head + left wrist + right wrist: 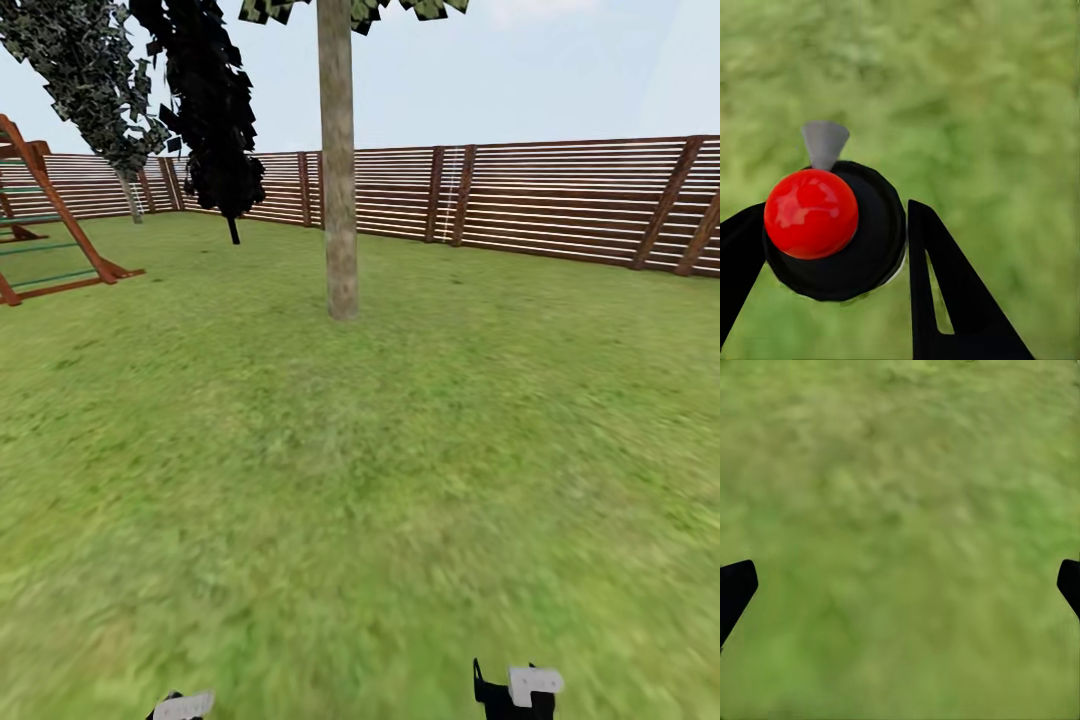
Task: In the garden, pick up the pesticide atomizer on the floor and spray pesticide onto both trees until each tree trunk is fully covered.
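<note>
Gripping pesticide atomizer [832, 232] between black fingers [945, 300], left gripper [832, 247] over grass [982, 90]; right gripper [900, 585] fingers spread wide, empty; tree trunk [338, 170] ahead.

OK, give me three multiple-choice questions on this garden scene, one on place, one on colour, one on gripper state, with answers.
1. Where does the straight pale grey-beige tree trunk stand?
A on the green grass lawn, in front of the red-brown slatted wooden fence
B behind the fence
C on paving

2. What colour is the top of the dark bottle-shaped pesticide atomizer?
A yellow
B red
C white

3. How is the right gripper?
A shut on a bottle
B open over grass
C shut, holding nothing

Answers: 1 A, grass surrounds its base; 2 B, the left wrist view shows a red cap; 3 B, its fingers stand wide apart.
</note>
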{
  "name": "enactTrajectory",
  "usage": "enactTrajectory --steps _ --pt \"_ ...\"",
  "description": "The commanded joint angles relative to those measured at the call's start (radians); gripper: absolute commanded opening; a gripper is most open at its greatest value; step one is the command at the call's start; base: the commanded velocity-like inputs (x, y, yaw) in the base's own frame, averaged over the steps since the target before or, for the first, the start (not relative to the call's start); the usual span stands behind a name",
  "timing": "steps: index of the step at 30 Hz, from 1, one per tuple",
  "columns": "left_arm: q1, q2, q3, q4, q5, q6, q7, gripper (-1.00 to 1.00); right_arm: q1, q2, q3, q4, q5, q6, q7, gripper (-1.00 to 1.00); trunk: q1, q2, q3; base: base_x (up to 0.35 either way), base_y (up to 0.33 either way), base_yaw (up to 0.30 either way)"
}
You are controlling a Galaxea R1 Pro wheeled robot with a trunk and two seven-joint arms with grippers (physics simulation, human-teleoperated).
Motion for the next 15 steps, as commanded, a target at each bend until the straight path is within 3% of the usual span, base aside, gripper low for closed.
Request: enactTrajectory --steps 1,15 --pt "0.000 0.000 0.000 0.000 0.000 0.000 0.000 -1.00 0.000 0.000 0.000 0.000 0.000 0.000 0.000 1.00 0.000 0.000 0.000 0.339 0.000 0.000" --pt "0.000 0.000 0.000 0.000 0.001 0.000 0.000 -1.00 0.000 0.000 0.000 0.000 0.000 0.000 0.000 1.00 0.000 0.000 0.000 0.339 0.000 0.000"
